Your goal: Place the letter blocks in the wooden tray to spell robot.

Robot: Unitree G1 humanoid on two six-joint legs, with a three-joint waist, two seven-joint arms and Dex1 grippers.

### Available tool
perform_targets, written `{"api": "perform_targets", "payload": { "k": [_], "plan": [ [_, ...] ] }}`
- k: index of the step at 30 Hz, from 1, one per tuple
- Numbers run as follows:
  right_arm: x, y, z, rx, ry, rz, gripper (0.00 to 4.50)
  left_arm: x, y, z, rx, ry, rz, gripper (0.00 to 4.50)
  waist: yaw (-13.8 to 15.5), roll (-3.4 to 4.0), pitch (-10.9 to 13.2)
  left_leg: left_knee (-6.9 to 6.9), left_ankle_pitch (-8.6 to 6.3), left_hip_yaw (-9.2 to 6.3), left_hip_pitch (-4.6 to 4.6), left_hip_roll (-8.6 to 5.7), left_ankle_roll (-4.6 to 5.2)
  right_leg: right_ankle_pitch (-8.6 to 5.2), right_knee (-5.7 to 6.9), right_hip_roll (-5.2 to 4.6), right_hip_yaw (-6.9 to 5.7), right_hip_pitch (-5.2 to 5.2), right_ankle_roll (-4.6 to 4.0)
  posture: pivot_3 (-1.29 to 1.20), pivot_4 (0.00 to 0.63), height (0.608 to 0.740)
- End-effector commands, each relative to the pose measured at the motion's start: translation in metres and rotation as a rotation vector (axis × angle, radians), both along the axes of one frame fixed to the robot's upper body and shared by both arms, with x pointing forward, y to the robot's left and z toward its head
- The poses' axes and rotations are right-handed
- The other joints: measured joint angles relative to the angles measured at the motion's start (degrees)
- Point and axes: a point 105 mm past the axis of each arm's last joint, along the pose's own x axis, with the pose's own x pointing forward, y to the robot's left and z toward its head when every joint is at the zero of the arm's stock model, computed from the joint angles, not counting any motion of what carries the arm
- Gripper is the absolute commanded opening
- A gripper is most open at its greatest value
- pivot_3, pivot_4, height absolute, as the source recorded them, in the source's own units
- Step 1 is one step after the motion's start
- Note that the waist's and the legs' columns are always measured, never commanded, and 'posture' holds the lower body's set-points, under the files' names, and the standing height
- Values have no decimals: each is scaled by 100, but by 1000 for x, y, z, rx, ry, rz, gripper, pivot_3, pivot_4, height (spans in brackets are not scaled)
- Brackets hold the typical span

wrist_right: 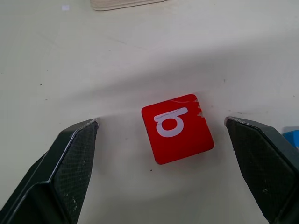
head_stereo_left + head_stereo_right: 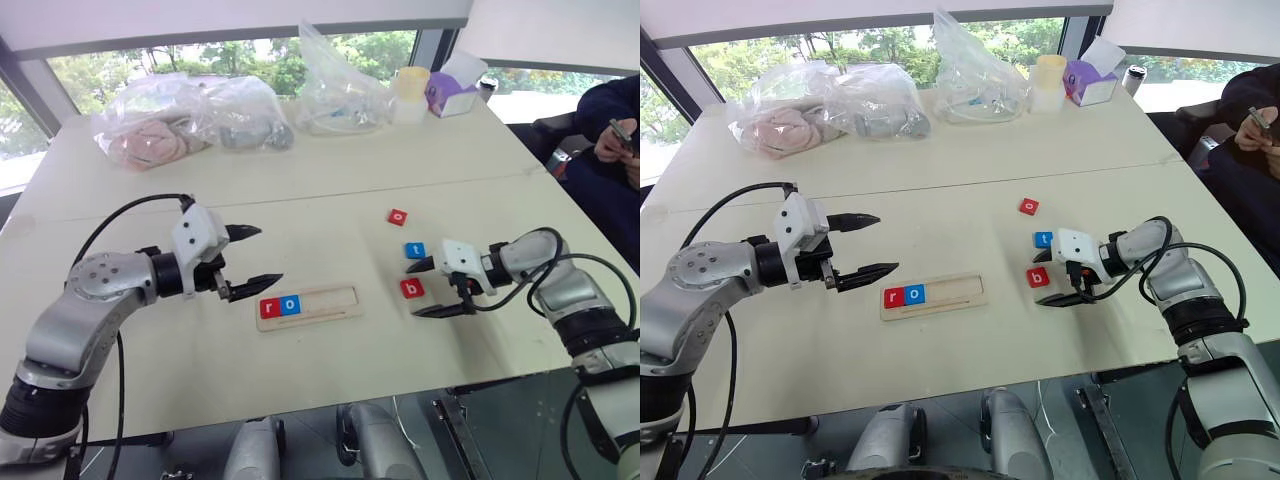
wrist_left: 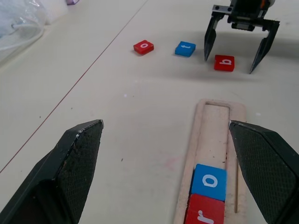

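The wooden tray (image 2: pixel 325 301) lies at mid-table with a red r block (image 2: pixel 269 307) and a blue o block (image 2: pixel 290 304) side by side at its left end. To its right on the table lie a red o block (image 2: pixel 398 216), a blue t block (image 2: pixel 415 250) and a red b block (image 2: pixel 411 289). My right gripper (image 2: pixel 432 288) is open and low over the table, its fingers on either side of the red b block (image 1: pixel 177 128) with a gap on each side. Left of the tray my left gripper (image 2: pixel 265 255) hovers open and holds nothing.
Clear plastic bags (image 2: pixel 190 120) with contents, a pale cup (image 2: pixel 410 92) and a purple tissue box (image 2: pixel 452 92) stand along the far edge. A seated person (image 2: pixel 610 140) holding a phone is at the right. The table's front edge (image 2: pixel 300 415) runs close below the tray.
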Motion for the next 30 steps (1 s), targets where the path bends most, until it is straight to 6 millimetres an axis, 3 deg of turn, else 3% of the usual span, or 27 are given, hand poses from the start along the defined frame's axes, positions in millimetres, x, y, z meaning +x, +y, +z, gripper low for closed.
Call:
{"api": "perform_targets", "payload": {
  "k": [1, 2, 5, 10, 16, 21, 24, 30],
  "plan": [
    [6, -4, 4, -16, -30, -1, 4453, -2, 4, 12, 2, -49, 10, 4500, 0, 0, 0, 0, 0, 1, 3, 0, 0, 0, 1, 0, 1, 3, 0, 0, 150, 740],
    [7, -4, 3, -14, -32, -3, 4453, -2, 4, 12, 2, -51, 11, 4500, 0, 0, 0, 0, 0, 5, 12, 0, 0, 0, 2, 0, 4, 10, 0, 0, 150, 740],
    [10, -4, 2, -18, -32, -1, 3580, -2, 3, 13, 1, -53, 9, 4500, -3, 0, 0, -2, 0, 16, 51, 0, 0, -14, 2, 0, 14, 46, -4, 0, 150, 740],
    [11, -1, 0, -4, -36, 11, 1179, -2, 4, 14, 0, -58, 15, 4500, -14, -1, -1, -1, 0, 34, 74, 0, -1, -21, 3, 1, 38, 64, -8, 0, 150, 740],
    [2, 27, 18, 85, -41, 73, 1134, -5, 7, 11, 4, -43, 19, 4500, -30, -1, 0, -3, 1, 45, 85, 2, -2, -18, 8, 7, 61, 65, -3, 0, 150, 740],
    [-16, 79, 42, 160, -30, 168, 1134, -21, 9, 3, 25, 20, -43, 4500, -13, 0, 0, -3, 1, 64, 65, 2, -3, -10, 59, 9, 82, 4, 12, 0, 150, 740],
    [-24, 110, 42, 170, -29, 187, 1134, -33, 15, -3, 69, 63, -81, 4500, -24, -3, -1, -3, 2, 63, 67, 4, -4, -17, 65, 15, 83, -1, 7, 0, 150, 740],
    [-23, 139, 32, 146, -50, 174, 1134, -40, 27, -4, 116, 84, -82, 4500, -1, -2, -1, -2, 3, 67, 64, 0, -6, -27, 63, 13, 82, -5, -13, 0, 150, 740]
  ]
}}
